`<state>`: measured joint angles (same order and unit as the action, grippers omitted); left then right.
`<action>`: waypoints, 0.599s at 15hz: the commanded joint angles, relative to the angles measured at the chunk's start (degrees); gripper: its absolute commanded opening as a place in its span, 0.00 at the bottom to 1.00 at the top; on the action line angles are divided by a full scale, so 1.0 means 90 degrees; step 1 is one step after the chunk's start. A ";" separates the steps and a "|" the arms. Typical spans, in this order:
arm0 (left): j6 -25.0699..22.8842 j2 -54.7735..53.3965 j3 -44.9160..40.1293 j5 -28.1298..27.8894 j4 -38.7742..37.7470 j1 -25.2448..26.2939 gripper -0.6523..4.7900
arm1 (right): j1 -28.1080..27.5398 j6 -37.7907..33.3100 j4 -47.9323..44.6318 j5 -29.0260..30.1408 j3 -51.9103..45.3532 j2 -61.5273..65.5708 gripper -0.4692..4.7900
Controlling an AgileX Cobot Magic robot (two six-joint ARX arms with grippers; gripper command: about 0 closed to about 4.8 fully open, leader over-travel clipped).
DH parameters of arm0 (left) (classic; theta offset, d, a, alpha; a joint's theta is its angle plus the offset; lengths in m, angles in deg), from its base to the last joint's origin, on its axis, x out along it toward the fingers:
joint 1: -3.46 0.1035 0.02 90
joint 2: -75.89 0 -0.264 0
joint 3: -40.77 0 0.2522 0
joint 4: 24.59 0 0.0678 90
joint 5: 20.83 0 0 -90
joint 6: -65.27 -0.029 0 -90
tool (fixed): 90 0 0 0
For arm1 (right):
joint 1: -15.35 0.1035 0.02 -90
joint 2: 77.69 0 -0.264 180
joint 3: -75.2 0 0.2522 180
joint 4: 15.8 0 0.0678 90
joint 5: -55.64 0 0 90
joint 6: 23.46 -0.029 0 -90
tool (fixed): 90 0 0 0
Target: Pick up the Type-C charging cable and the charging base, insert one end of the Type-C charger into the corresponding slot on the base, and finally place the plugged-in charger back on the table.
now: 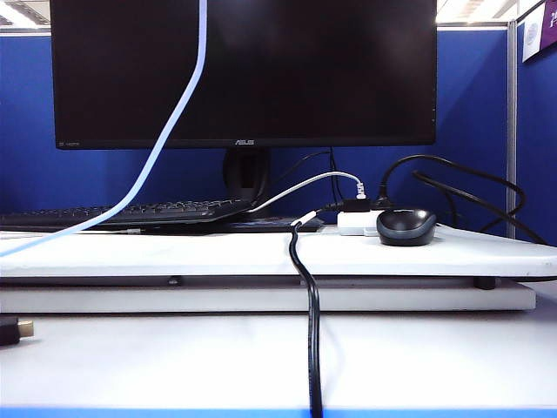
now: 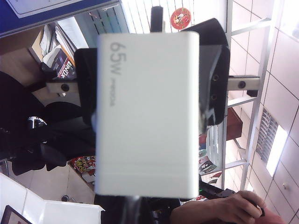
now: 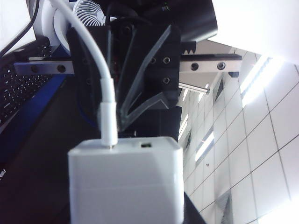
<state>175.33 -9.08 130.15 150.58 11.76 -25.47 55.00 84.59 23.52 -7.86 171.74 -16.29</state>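
Observation:
Both grippers are above the exterior view's frame. In the left wrist view the charging base [image 2: 147, 112], a white block marked 65W, sits clamped between the black fingers [image 2: 212, 79] of my right gripper [image 2: 149, 91]. The right wrist view shows the block's end face [image 3: 126, 149] with the white plug [image 3: 109, 126] of the Type-C charging cable [image 3: 96, 56] standing in the slot [image 3: 110, 143]. My left gripper [image 3: 125, 116] is shut beside that plug, holding the cable. The cable [image 1: 165, 131] hangs down across the monitor to the table [image 1: 218, 252].
On the table stand a monitor [image 1: 244, 70], a keyboard [image 1: 122, 213], a black mouse [image 1: 406, 226] and a small white box [image 1: 357, 222] with black plugs. A thick black cable [image 1: 312, 313] drops over the front edge. A person's hand [image 2: 219, 210] shows in the left wrist view.

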 commanded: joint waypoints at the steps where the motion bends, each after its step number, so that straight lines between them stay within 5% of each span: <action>1: -0.0189 -0.0039 0.0044 -0.1069 -0.0029 -0.0007 0.11 | 0.0216 0.0046 0.0529 0.0663 -0.0046 0.0053 0.09; 2: -0.0328 -0.0039 0.0044 -0.1013 0.0022 -0.0007 0.29 | 0.0214 0.0044 0.0483 0.0663 -0.0046 0.0027 0.09; 3: -0.0355 -0.0036 0.0046 -0.1015 0.0049 -0.0007 0.36 | 0.0211 0.0041 0.0481 0.0663 -0.0046 0.0017 0.09; 6: -0.0372 -0.0036 0.0044 -0.0996 0.0270 -0.0007 0.41 | 0.0199 0.0039 0.0469 0.0576 -0.0046 -0.0017 0.09; 7: -0.0571 -0.0036 0.0044 -0.0964 0.0318 -0.0007 0.70 | 0.0192 -0.0002 0.0471 0.0330 -0.0046 -0.0036 0.09; 9: -0.0731 -0.0039 0.0044 -0.0894 0.0299 0.0017 0.75 | 0.0182 -0.0056 0.0471 0.0323 -0.0046 -0.0087 0.09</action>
<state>170.67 -9.06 130.13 148.52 14.49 -25.65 55.64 85.24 26.32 -11.64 171.50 -16.88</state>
